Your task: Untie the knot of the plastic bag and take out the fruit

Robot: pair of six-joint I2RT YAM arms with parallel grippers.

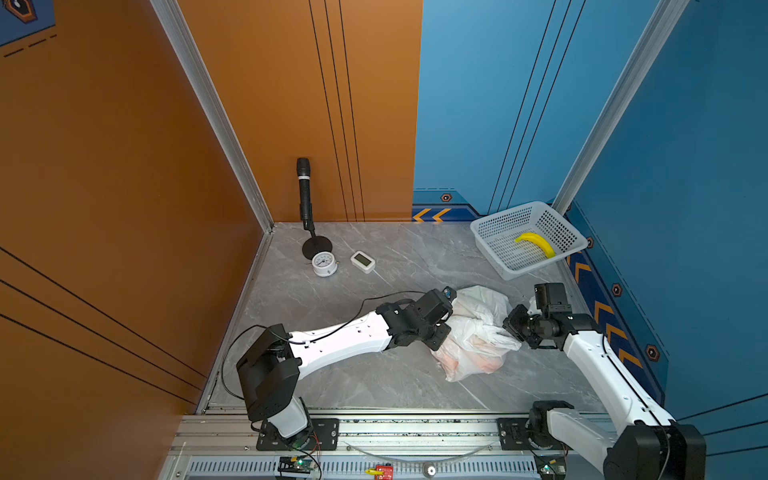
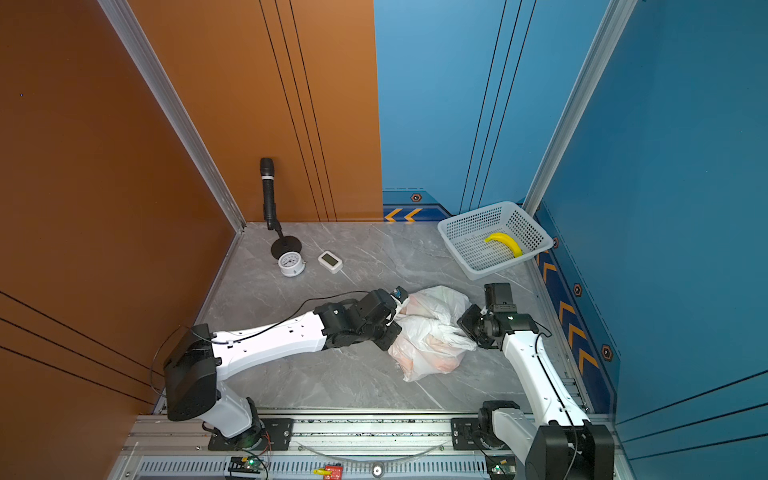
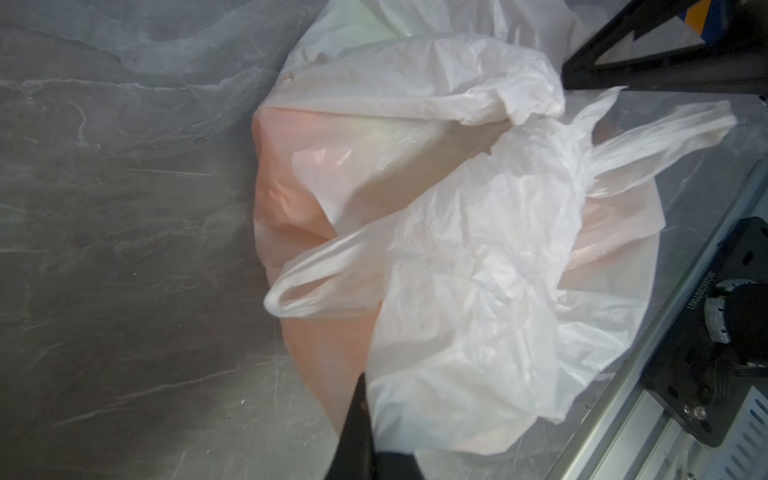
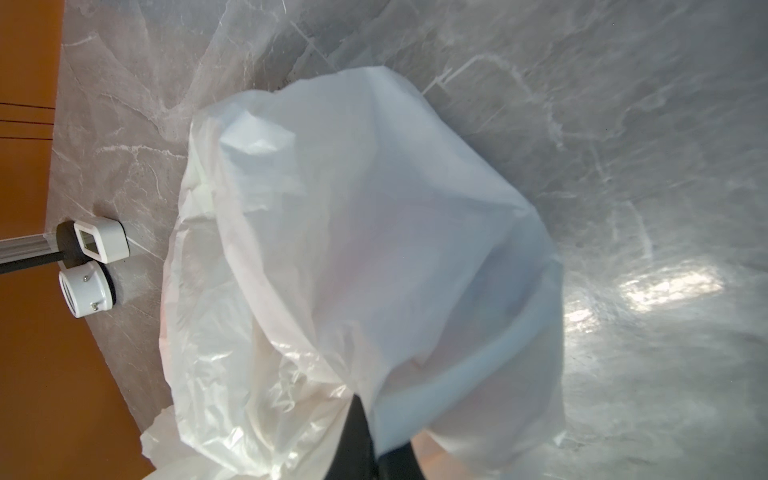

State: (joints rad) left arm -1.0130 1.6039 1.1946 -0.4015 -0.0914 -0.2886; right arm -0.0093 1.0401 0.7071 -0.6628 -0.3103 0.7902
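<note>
Both sets of jaws are pressed together on thin white film. The left gripper (image 3: 365, 399) pinches a fold of the bag (image 3: 478, 291), and the right gripper (image 4: 365, 419) pinches another fold, with film draped over its fingers.

In both top views the two grippers meet the bag (image 1: 478, 345) (image 2: 432, 345) from opposite sides, left and right. It lies slumped and crumpled on the grey marble table (image 1: 374, 374), right of the middle and between the two arms.

The fruit (image 3: 299, 199) is inside the bag and shows only as orange shapes through the film, so single pieces cannot be made out. One handle loop (image 3: 316, 286) lies across the bag and another white ear (image 3: 665, 133) sticks out on the opposite side. It cannot be told whether the handles are knotted.

Well apart, in the far right corner, a white basket (image 1: 496, 226) holds a banana (image 1: 536, 243). At the far left stand a microphone (image 1: 304, 191), a round clock (image 1: 324, 264) and a small white display (image 1: 363, 262).
</note>
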